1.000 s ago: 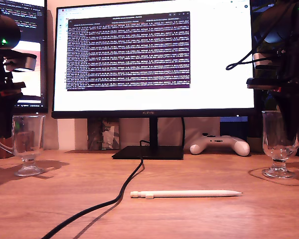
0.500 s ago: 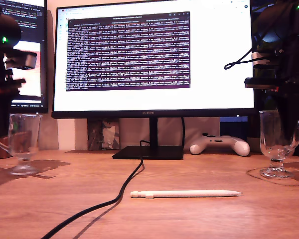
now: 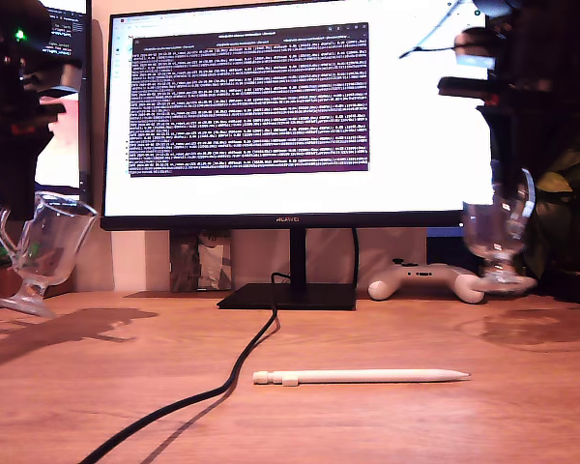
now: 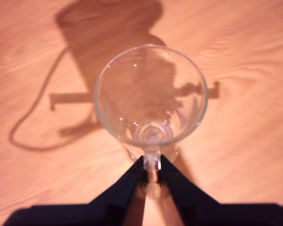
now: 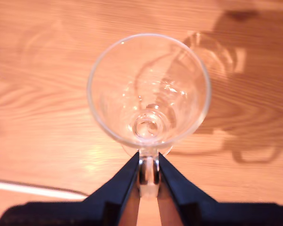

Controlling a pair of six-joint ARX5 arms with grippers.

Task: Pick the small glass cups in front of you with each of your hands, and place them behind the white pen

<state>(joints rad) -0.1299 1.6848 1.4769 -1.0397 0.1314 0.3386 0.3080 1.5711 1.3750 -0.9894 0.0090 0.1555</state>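
Two small glass cups are held up off the wooden table. In the exterior view, one cup [image 3: 46, 242] hangs tilted at the left under a dark arm [image 3: 14, 116]. The other cup [image 3: 493, 232] hangs at the right under another arm [image 3: 522, 87], in front of the controller. The wrist views do not show which arm is which. My first gripper [image 4: 152, 162] is shut on the handle of a cup [image 4: 132, 80]. My second gripper [image 5: 148, 160] is shut on the handle of a cup [image 5: 113, 94]. The white pen [image 3: 360, 376] lies flat on the table, nearer the exterior camera than both cups.
A large monitor [image 3: 300, 116] on a black stand [image 3: 288, 295] fills the back. A black cable [image 3: 242, 362] runs from the stand toward the front of the table. A white game controller [image 3: 425, 280] lies to the right of the stand in the exterior view, with a plant [image 3: 570, 193] at that view's right edge.
Both cups have risen off the table with their arms. The cup at the exterior view's left now tilts. The one at its right moved up and toward the middle.
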